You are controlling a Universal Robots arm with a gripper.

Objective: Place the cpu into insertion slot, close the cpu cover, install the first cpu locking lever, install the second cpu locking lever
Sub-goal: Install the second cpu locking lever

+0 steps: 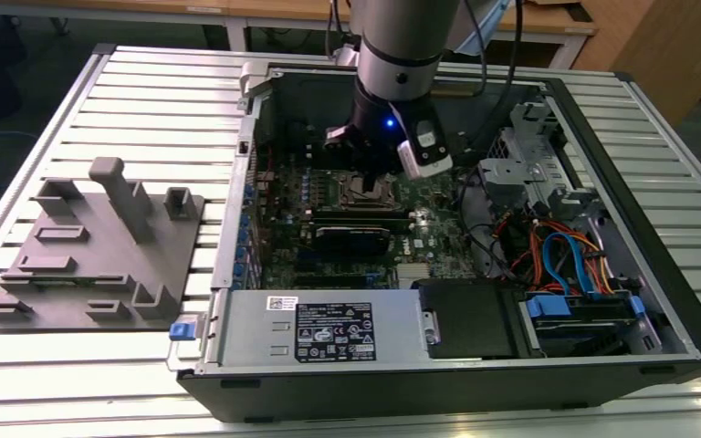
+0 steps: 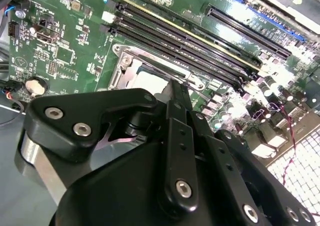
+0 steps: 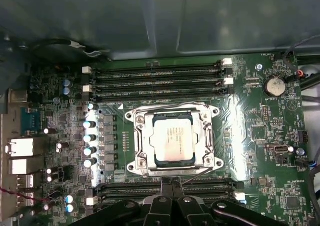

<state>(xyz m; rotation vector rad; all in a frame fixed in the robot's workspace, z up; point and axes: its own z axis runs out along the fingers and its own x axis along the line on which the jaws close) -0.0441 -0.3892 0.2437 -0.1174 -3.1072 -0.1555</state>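
Fixtures, grey (image 1: 95, 251), sit on the slatted table (image 1: 143, 100) at the exterior view's left. Right, inside the computer case (image 1: 643, 274), the gripper (image 3: 172, 186) hovers with fingers together, empty, beside the insertion slot (image 3: 142, 143); the cpu (image 3: 173, 138) lies seated under the cpu cover (image 3: 172, 113). Judgement: lever locking is in hand, needing a precise push.

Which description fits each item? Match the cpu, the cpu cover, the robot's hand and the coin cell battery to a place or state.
Items:
1. cpu
2. cpu cover
3. hand
4. coin cell battery

Descriptions:
A. round silver disc near the board's edge
B. silver frame lying around the chip
C. black, beside the socket over the memory slots
D. silvery square seated in the socket

Pairs: 1-D, 2-B, 3-C, 4-A
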